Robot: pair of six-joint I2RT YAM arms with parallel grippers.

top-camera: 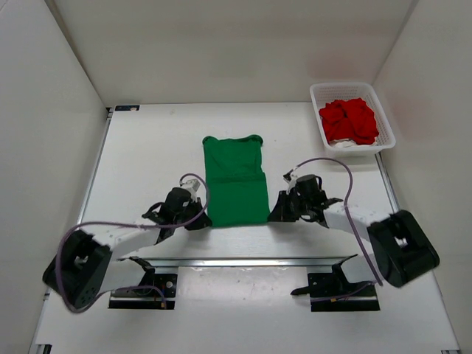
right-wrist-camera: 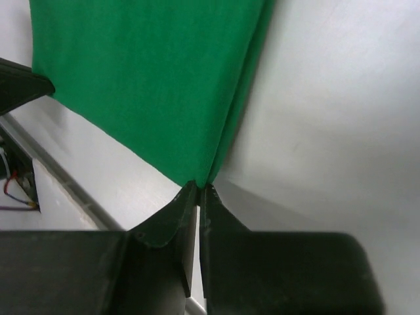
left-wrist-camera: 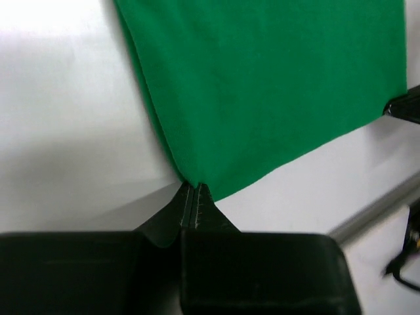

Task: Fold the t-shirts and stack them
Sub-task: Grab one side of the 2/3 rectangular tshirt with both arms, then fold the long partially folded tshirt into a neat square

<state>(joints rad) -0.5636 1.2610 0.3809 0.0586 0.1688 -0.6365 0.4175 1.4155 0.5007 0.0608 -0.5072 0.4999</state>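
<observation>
Our left tool (left-wrist-camera: 195, 188) has its jaws pressed together on the near left corner of the green t-shirt (top-camera: 234, 184), with the tip of the cloth pinched between them. Our right tool (right-wrist-camera: 199, 188) is closed the same way on the near right corner of the hem.

We see the green t-shirt lying flat in the middle of the bench (top-camera: 147, 155). It is folded into a long narrow panel, its neckline toward the far edge and its hem toward the near edge, and each tool sits at one end of that hem.

At the far right corner stands a white mesh basket (top-camera: 318, 93), and the red t-shirt (top-camera: 348, 118) lies crumpled inside it. A strip of off-white cloth (top-camera: 341, 140) shows beneath the red one at the basket's near side; we cannot tell its shape.
</observation>
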